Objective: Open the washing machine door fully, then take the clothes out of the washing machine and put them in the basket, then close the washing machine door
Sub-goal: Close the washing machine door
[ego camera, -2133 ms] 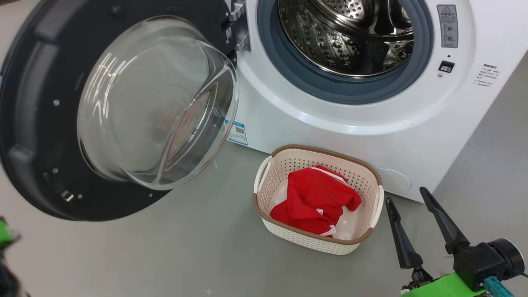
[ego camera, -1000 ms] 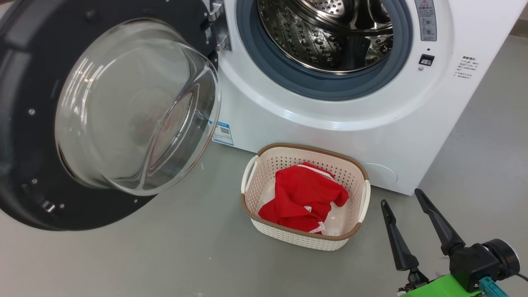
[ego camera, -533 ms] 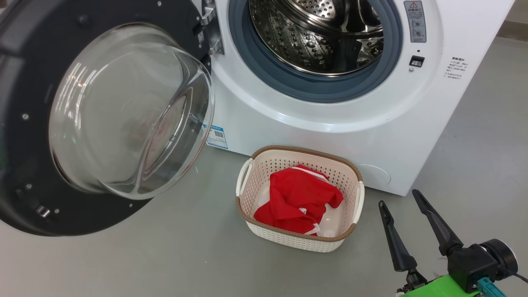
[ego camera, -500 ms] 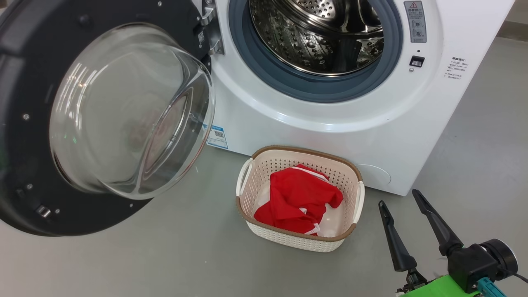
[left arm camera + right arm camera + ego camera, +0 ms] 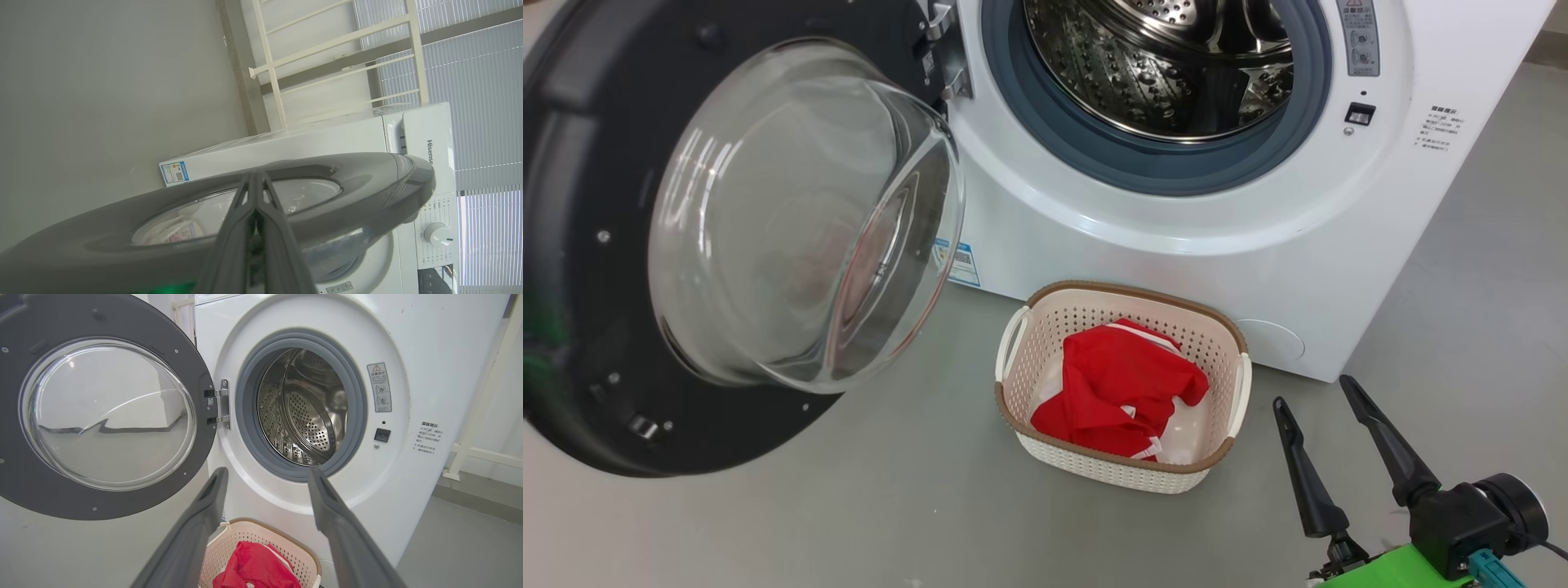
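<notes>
The red clothes (image 5: 1111, 392) lie in the basket (image 5: 1127, 478) on the floor (image 5: 915, 514) before the washing machine (image 5: 1176, 261), whose door (image 5: 572, 204) stands open. The right claw (image 5: 1312, 390) is wide and empty; the left claw (image 5: 254, 176) is closed beside the door.

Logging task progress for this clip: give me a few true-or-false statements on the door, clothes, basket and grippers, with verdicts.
1. The washing machine door stands open. True.
2. The clothes lie inside the drum. False: they lie in the basket; the drum looks empty as far as it shows.
3. The right gripper grips the basket's rim. False: it is open and empty, apart from the basket, to its left.
4. The left gripper is shut. True: its fingers meet.
5. The basket stands on the floor in front of the washing machine. True.
</notes>
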Tool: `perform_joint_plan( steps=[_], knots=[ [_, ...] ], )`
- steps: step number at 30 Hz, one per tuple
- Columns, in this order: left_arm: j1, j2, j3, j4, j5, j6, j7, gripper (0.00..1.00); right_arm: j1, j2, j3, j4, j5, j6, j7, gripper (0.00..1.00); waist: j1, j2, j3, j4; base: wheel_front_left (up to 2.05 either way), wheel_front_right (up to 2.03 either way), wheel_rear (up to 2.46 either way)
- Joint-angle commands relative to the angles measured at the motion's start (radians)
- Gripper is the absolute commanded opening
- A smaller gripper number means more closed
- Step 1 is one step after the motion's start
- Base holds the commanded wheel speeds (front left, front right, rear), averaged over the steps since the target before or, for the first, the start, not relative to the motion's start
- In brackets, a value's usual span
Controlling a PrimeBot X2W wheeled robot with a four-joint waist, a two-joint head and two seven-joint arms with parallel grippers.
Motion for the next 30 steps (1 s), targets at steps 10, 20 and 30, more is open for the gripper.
perform_joint_plan(
  steps=[10,20,30],
  knots=[
    [0.081,-0.040,0.009,-0.189,-0.046,0.005,0.079,0.00,-0.037,-0.012,0.011,-0.017,0.012,0.006,-0.006,1.00,0.0000,0.0000,-0.001,0.005,0.00,0.00,0.00],
    [0.180,-0.136,-0.003,-0.434,-0.089,0.063,0.145,0.00,-0.043,-0.012,0.009,-0.026,0.023,0.006,-0.006,1.00,0.0000,0.0000,0.002,0.004,0.00,0.00,0.00],
    [0.261,-0.207,-0.018,-0.620,-0.119,0.105,0.190,0.00,-0.046,-0.012,0.007,-0.027,0.026,0.006,-0.007,1.00,0.0000,0.0000,0.012,-0.013,0.00,0.00,0.00]
  ],
)
